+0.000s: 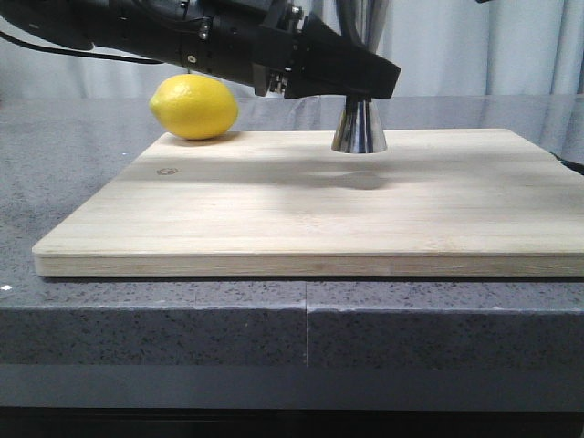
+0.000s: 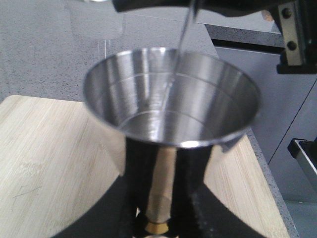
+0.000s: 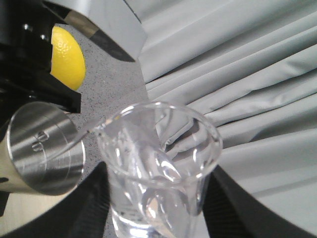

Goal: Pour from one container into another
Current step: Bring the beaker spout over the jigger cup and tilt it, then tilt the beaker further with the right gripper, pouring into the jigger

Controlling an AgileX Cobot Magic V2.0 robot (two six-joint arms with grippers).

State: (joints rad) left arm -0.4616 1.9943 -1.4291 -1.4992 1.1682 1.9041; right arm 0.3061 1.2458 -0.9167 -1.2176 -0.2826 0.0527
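A pale wooden cutting board (image 1: 310, 205) with fine grain and one small dark knot near its left side lies on a dark grey speckled stone counter (image 1: 164, 328), and the counter's front edge shows a thin vertical seam. Behind the counter hangs a light grey curtain (image 3: 247, 74) in long soft folds. A yellow lemon (image 1: 193, 107) rests at the far left corner of the board, partly on its edge. The steel jigger (image 1: 359, 128) is held upright in the air above the board, right of the lemon and well apart from it; it throws a soft shadow on the wood in front of it. The left gripper (image 2: 158, 218) reaches in from the left and is closed around the jigger's narrow gold-coloured waist, with one black finger on each side of it. In the left wrist view the upper cone of the jigger is open, its inside is shiny with faint ring marks, and a thin clear stream falls into it. The glass beaker (image 3: 158, 168) is held tilted above the jigger, its pouring lip just over the steel rim, and the right gripper (image 3: 153, 208) clasps it between dark fingers (image 3: 84, 208) on both sides. Some clear liquid is in the beaker.
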